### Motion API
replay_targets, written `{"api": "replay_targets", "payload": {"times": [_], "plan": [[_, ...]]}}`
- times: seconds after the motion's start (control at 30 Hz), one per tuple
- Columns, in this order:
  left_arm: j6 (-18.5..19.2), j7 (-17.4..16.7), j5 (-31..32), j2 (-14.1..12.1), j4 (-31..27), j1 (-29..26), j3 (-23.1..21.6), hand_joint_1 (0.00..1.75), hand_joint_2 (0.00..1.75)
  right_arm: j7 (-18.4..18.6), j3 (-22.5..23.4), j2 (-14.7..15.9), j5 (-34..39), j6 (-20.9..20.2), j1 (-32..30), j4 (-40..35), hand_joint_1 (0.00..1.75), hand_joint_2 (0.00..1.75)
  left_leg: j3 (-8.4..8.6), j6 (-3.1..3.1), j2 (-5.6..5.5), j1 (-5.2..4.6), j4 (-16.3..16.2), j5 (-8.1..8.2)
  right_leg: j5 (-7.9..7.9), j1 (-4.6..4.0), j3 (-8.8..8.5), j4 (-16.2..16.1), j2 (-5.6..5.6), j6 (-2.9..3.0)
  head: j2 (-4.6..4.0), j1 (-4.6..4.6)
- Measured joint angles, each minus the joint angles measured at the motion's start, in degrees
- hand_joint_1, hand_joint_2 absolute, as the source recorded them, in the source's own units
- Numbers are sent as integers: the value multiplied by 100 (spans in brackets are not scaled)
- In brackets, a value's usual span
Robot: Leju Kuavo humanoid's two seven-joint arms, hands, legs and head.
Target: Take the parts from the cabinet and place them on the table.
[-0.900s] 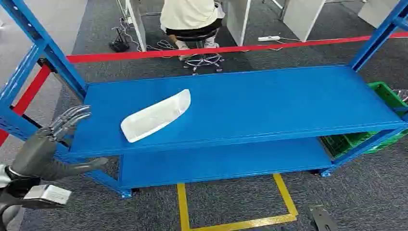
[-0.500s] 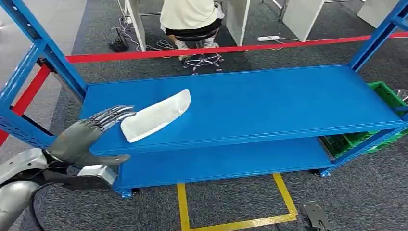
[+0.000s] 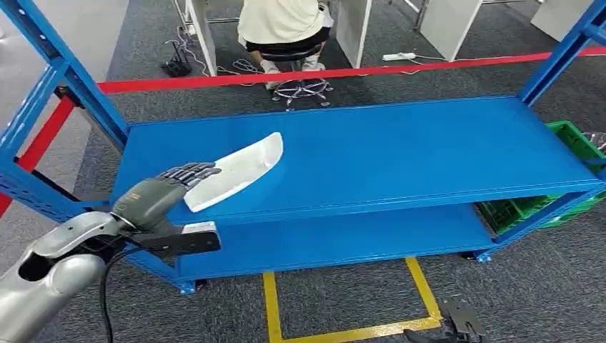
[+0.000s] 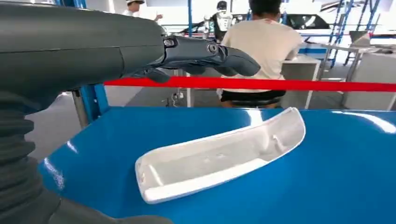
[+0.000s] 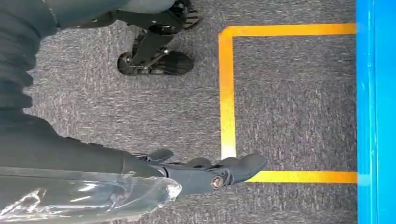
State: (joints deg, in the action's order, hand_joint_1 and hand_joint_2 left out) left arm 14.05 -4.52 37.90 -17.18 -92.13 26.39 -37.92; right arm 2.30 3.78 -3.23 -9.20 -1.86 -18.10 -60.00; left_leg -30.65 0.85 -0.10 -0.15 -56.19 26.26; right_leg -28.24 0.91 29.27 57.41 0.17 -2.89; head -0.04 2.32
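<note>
The white part [image 3: 232, 171], a long shallow tray-like moulding, lies open side up on the top shelf [image 3: 400, 150] of the blue cabinet, towards its left end and slightly askew to the front edge. The left robot hand [image 3: 161, 193] is over the near end of the part, fingers extended and spread above it; the left wrist view shows the fingers [image 4: 205, 51] clear of the part with the thumb below, and nothing held. Contact with the part cannot be confirmed.

The right robot hand [image 5: 205, 172] hangs by the robot's side above the carpet and yellow floor marking [image 5: 228, 93], fingers loosely extended, holding nothing.

Assessment: the step in hand is the reach to pick the part off the shelf; no grasp is made yet. The next move calls for lowering the left robot hand over the near end and closing fingers and thumb across the part's rim before lifting. The thin rim and smooth shelf may let the part slide.
</note>
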Motion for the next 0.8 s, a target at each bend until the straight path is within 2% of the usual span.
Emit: {"api": "replay_targets", "payload": {"times": [0.1,0.27,0.4,0.67,0.8], "plan": [[33,-20,9,28,72,40,-55,0,175,0,-59,33,24,15,7,31,0,175,0,0,0,0,0,0,0,0,0,0,0,0,0,0],[221,-315,169,173,227,149,-149,0,175,114,-278,116,295,197,61,39,0,175,0,-1,0,0,0,-1,1,0,-1,0,-1,-1,0,-2],[190,-505,446,387,492,221,-188,0,175,166,-509,212,536,367,133,46,0,175,0,-3,0,-3,-1,-3,6,2,-1,0,-1,-7,0,0],[236,-531,389,839,1243,444,-247,0,175,173,-957,404,857,514,301,87,0,175,0,-7,0,-7,-2,-5,7,8,-2,0,0,-9,0,-2],[219,-689,512,1032,1644,557,-271,0,175,179,-1099,465,951,562,380,120,0,175,0,-7,0,-7,-3,-5,8,9,-1,0,1,-11,0,-2]]}}
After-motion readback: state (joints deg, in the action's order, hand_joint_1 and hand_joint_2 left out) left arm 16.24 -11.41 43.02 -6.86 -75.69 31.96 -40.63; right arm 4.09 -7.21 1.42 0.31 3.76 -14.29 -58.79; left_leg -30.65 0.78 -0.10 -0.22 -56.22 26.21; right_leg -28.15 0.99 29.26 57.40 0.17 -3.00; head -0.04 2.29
